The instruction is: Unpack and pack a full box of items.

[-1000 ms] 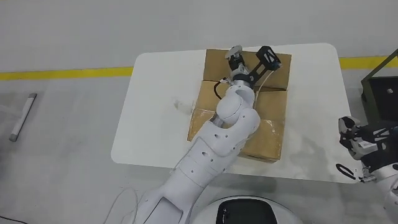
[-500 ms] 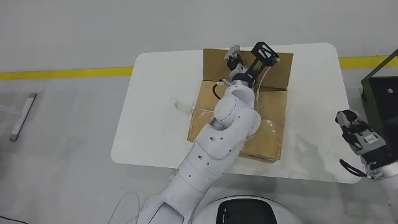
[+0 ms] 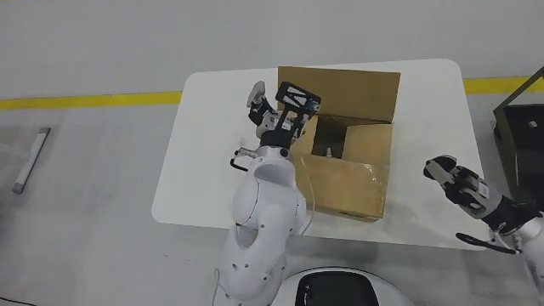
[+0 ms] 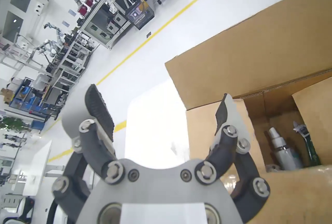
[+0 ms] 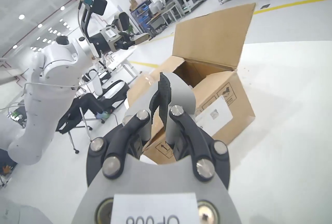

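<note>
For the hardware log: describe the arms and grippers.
Arms: glossy white rounded shells; the left arm has a black cable looped at its wrist. Both the left gripper and right gripper: grey plate, black links, silver screws, white fingers with black ribbed pads. Right carries a white printed label.

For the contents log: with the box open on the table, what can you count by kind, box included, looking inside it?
Cardboard box: 1
Grey bottle: 1
Dark green item, kind unclear: 1
Total: 3 visible; anything deeper in the box is hidden.
</note>
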Tool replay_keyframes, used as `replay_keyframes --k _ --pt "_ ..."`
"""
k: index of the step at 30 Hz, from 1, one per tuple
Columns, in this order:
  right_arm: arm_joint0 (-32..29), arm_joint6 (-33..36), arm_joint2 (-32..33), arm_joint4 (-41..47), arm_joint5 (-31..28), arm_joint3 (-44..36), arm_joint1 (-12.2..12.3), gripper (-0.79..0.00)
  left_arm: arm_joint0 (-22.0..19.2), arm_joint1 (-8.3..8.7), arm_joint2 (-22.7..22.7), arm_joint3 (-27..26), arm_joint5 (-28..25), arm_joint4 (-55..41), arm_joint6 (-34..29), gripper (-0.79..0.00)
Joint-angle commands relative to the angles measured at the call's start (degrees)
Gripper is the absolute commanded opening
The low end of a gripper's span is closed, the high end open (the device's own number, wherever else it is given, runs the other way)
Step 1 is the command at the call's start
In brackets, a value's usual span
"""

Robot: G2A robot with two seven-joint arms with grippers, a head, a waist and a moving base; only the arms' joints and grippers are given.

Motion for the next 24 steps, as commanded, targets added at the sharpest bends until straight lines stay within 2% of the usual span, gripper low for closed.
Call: replay_keyframes --k 1,9,14,15,16,19,21,24 --pt "0.02 -0.03 0.06 -0.48 0.10 -0.01 0.01 -0.785 1.83 0.20 -1.32 -2.43 -0.40 -0.63 -0.43 0.000" --pt "-0.13 -0.03 -0.74 0.28 0.34 0.05 -0.01 -0.785 6.49 1.02 -4.05 -4.60 -0.02 4.89 0.14 0.000" --pt "1.67 0.84 -2.77 -1.32 3.43 0.51 0.18 -0.785 7.46 1.14 -4.50 -4.77 0.48 5.01 0.92 0.000" --pt "2.18 1.23 -3.28 -1.70 4.05 0.68 0.23 -0.760 7.46 1.14 -4.50 -4.77 0.48 5.01 0.92 0.000" --pt "2.77 1.22 -3.78 -2.14 4.69 0.86 0.25 -0.650 7.46 1.14 -4.50 -4.77 0.48 5.01 0.92 0.000" --pt "4.48 1.93 -5.95 -3.15 6.22 1.49 0.31 -0.637 7.46 1.14 -4.50 -4.77 0.48 5.01 0.92 0.000" --pt "5.47 2.15 -7.02 -3.73 7.18 1.97 0.36 -0.554 7.46 1.14 -4.50 -4.77 0.48 5.01 0.92 0.000" --pt "6.38 2.54 -8.29 -4.25 7.62 2.56 0.45 -0.520 7.46 1.14 -4.50 -4.77 0.48 5.01 0.92 0.000"
